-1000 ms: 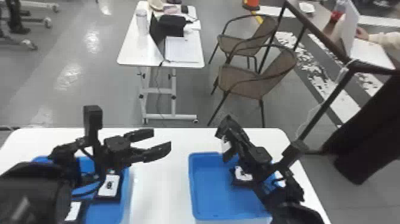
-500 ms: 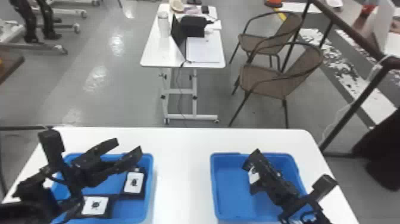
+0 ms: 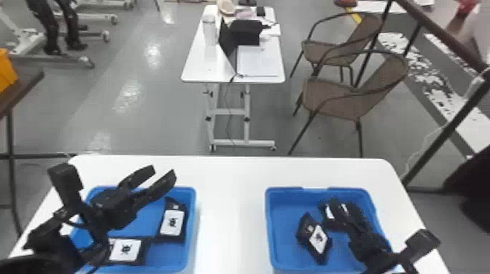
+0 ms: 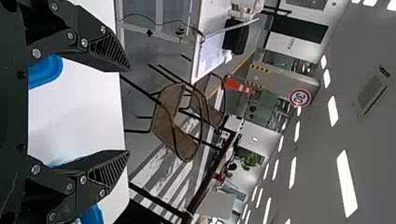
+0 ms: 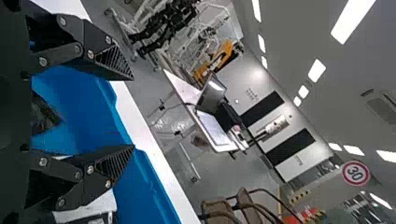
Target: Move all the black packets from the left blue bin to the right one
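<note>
My left gripper [image 3: 163, 175] is open above the back of the left blue bin [image 3: 192, 218]; in the left wrist view the same gripper [image 4: 128, 112] holds nothing. Two black packets with white labels lie in that bin, one [image 3: 172, 222] by its right wall and one [image 3: 125, 250] nearer the front. Over the right blue bin [image 3: 269, 226] is my right gripper [image 3: 336, 208]. One black packet [image 3: 317, 238] lies left of it, and another [image 3: 329, 211] is partly hidden behind it. The right wrist view shows this gripper [image 5: 133, 112] open, a dark packet [image 5: 43, 114] lying beyond the gap.
Both bins stand on a white table [image 3: 229, 218], with a strip of tabletop between them. Beyond its back edge are a small white desk [image 3: 259, 65] and brown chairs [image 3: 339, 98]. A dark table [image 3: 22, 87] stands at the far left.
The head view has swung left. My left gripper has drawn back leftward over its bin. My right gripper has shifted right, and the packet to its left now shows plainly.
</note>
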